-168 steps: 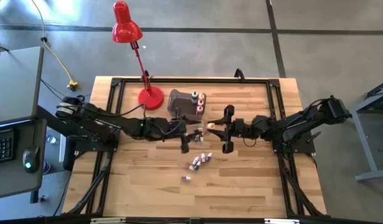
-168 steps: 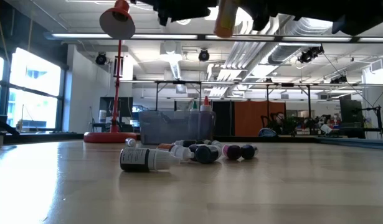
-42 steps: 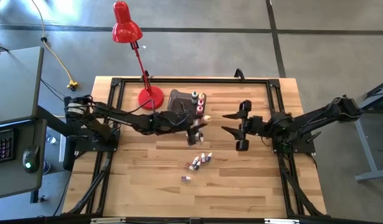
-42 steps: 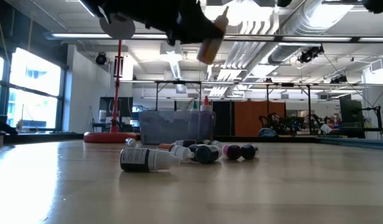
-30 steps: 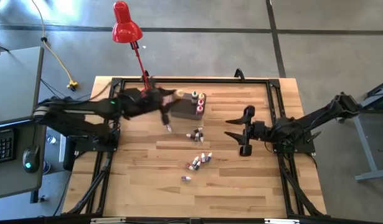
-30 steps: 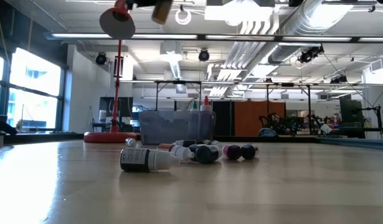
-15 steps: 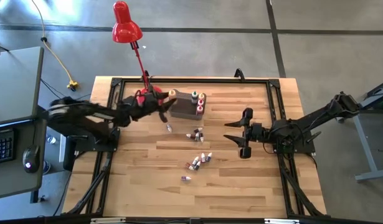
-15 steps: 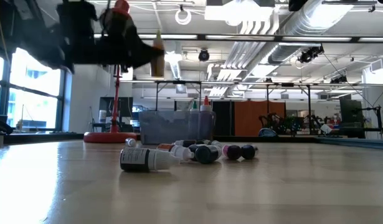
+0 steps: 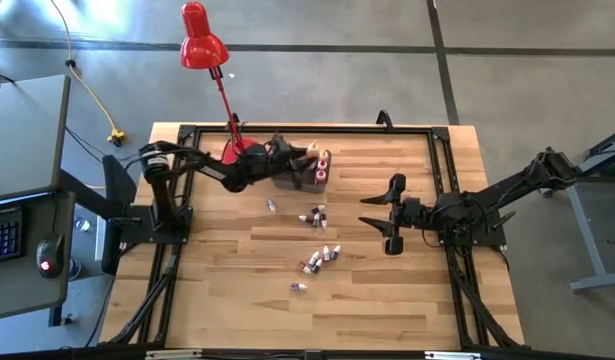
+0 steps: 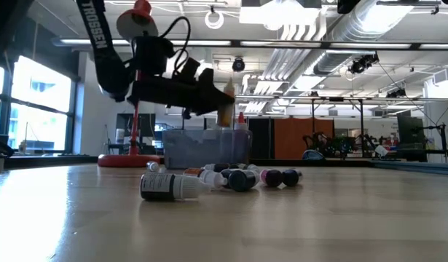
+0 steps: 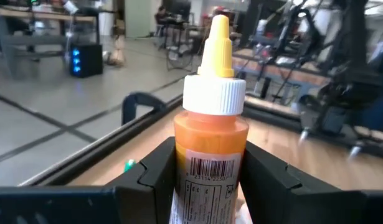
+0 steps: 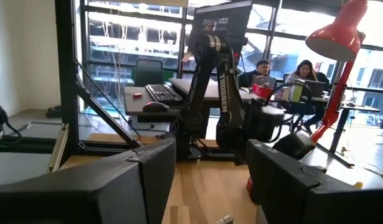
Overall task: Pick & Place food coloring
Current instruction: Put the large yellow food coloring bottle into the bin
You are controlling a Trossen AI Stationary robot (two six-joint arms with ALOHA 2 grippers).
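My left gripper [image 9: 292, 157] is shut on an orange food coloring bottle [image 10: 225, 109] with a white collar and a yellow pointed cap. It holds the bottle just above the grey translucent bin [image 9: 290, 172], which also shows in the low view [image 10: 205, 149]. A few bottles [image 9: 321, 165] stand upright in the bin's right end. Several more bottles [image 9: 322, 255] lie loose on the wooden table, and they also show in the low view [image 10: 231, 178]. My right gripper [image 9: 379, 213] is open and empty to the right of the loose bottles; its wrist view shows the gap [image 12: 207, 186]. My left gripper pinches the bottle's orange body [image 11: 210, 152], just below the white collar, between its two fingers [image 11: 155, 171]. The fingers come nearly level from the table's left side. The bottle stands upright, cap up, lifted clear above the bin.
A red desk lamp has its base [image 9: 242, 157] just left of the bin and its head [image 9: 202, 45] beyond the table's far edge. One tiny bottle [image 9: 271, 206] lies alone near the bin. A black frame [image 9: 437, 140] runs around the tabletop.
My left gripper has swung from near the lamp base toward the table's right and has come down. It now hangs over the bin, with the orange bottle still in its hold and cap up. My right gripper has opened wider and drawn back a little.
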